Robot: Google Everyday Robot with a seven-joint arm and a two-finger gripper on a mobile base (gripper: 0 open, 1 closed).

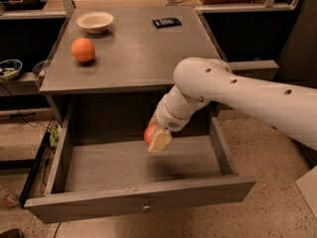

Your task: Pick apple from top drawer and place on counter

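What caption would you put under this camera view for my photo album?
The robot's tool, shut on the apple, holds it above the open top drawer, below the counter.

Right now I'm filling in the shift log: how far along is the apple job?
Done: the wide grey wooden drawer stands open, and the claw grips the small round red apple. In hand: the apple hangs above the drawer floor. Left: setting it on the matte grey counter.

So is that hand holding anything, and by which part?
Yes: the hand holds the apple by its sides, in the air over the open top drawer.
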